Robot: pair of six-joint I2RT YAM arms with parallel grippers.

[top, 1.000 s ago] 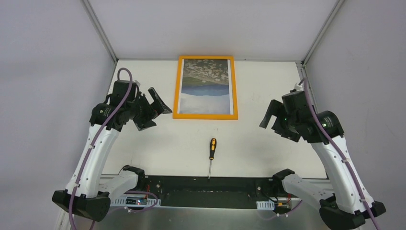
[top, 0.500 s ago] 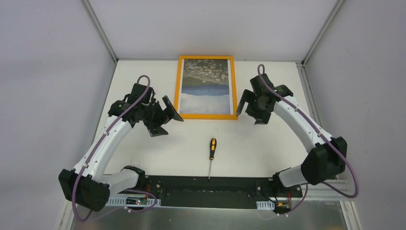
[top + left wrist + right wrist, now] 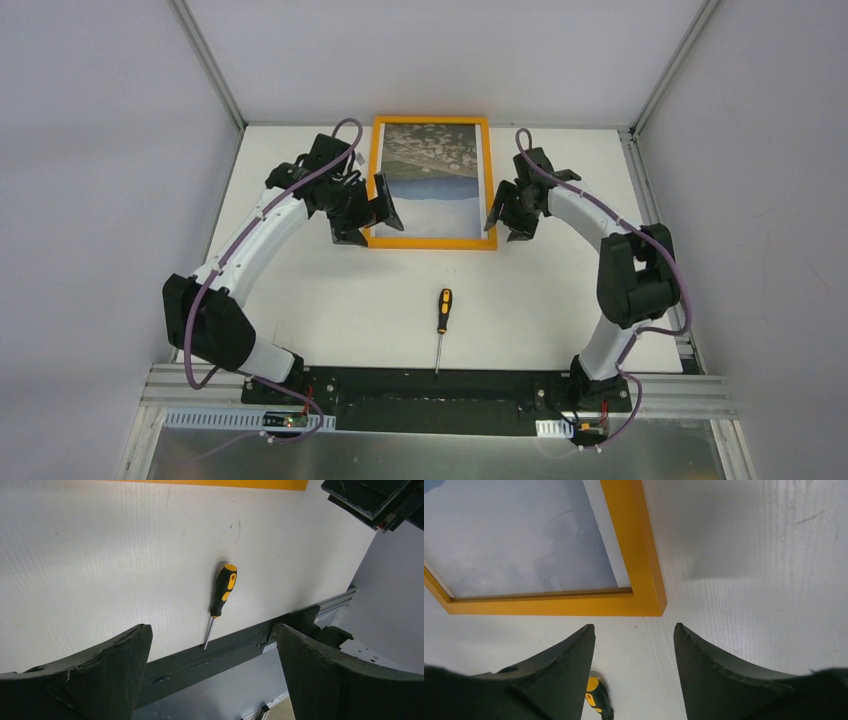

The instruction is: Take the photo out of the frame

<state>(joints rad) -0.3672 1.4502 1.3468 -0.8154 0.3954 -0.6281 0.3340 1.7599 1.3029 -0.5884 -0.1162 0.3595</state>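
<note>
Claws are flanking the frame (image 3: 430,243), which is lying face up at the far middle of the tabletop (image 3: 300,300) with the photo (image 3: 430,180) sitting inside its orange border. Risk is looking greatest at the pick-up (the frame is lying flat, with no visible gap under its edge). A fingertip arriving too high would likely be skidding off the narrow border and shoving the frame across the tabletop, while one reaching too far inward could be bearing down on the face over the print. A lift from one side alone could be tipping the frame and letting it slap back down, and two uneven lifts could be twisting it. The left claw (image 3: 368,218) is hanging at the frame's near left corner with its jaws standing wide and holding nothing. Whether it is touching the border cannot be told from above, and its own camera is showing bare tabletop and the screwdriver (image 3: 441,325) between its fingers. The right claw (image 3: 505,222) is poised just beside the near right corner, jaws partly apart and narrower than the left pair, with nothing between them. In its wrist view the corner is lying just ahead of the fingertips, not inside the gap.
</note>
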